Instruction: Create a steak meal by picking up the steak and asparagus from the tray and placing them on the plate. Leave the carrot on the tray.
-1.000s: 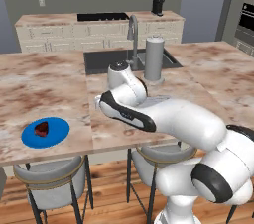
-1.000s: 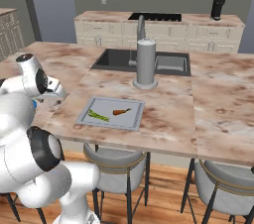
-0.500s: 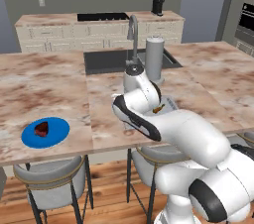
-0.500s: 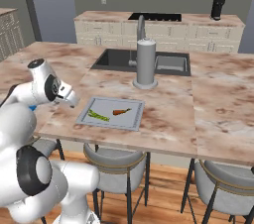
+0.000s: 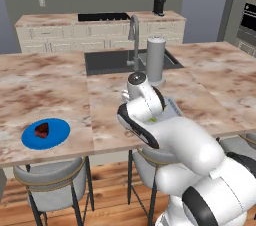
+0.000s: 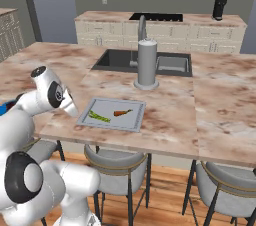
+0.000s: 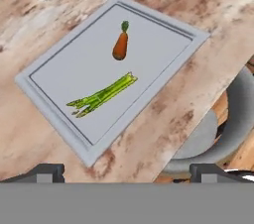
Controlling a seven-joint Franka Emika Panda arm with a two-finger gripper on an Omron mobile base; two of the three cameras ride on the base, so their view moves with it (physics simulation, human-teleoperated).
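The steak (image 5: pixel 42 130) lies on the round blue plate (image 5: pixel 57 135) at the counter's left front. On the grey-white tray (image 7: pixel 154 44) lie the green asparagus (image 7: pixel 101 95) and, beyond it, the orange carrot (image 7: pixel 120 45). In the right base view the tray (image 6: pixel 107 106) holds the asparagus (image 6: pixel 99 116) and the carrot (image 6: pixel 121 113). My gripper (image 7: pixel 128 172) is open and hangs above the tray's near edge, its fingertips (image 7: pixel 47 172) wide apart with nothing between them. From the right base camera my gripper (image 6: pixel 74 111) is just left of the tray.
A grey cylinder (image 6: pixel 147 64) stands behind the tray, in front of the sink (image 6: pixel 150 62) and its tap. Stools (image 6: pixel 116 165) stand under the counter's front edge. My own arm covers most of the tray (image 5: pixel 174 109) in the left base view.
My arm has shifted slightly right, closer to the tray. The steak rests on the plate throughout; asparagus and carrot have not moved.
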